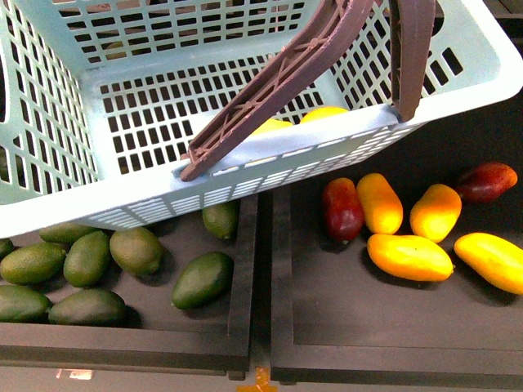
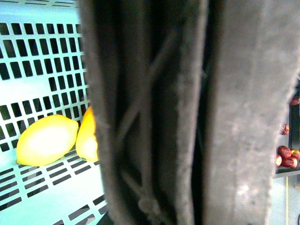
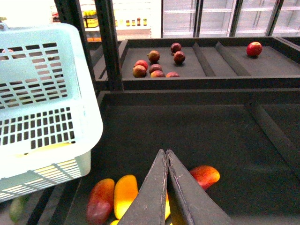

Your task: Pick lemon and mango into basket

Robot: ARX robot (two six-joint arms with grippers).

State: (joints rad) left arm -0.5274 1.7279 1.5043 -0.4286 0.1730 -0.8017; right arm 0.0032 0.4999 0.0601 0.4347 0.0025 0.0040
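Right gripper (image 3: 166,154) closed, empty, above mango bin. Lemon (image 2: 47,139) and mango (image 2: 88,136) at basket (image 1: 270,167) near wall (left gripper unseen). Retract high, avoiding rim.

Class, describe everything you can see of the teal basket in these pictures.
The basket is light teal plastic with slotted grid walls and floor and a solid rim. Two brown ribbed handles lean over its opening. It sits tilted above the dark trays, over the green fruits, with its near corner towards the yellow mangoes. Inside, against the near wall, lie two yellow fruits, a plump lemon and a second fruit beside it, partly hidden by a handle.
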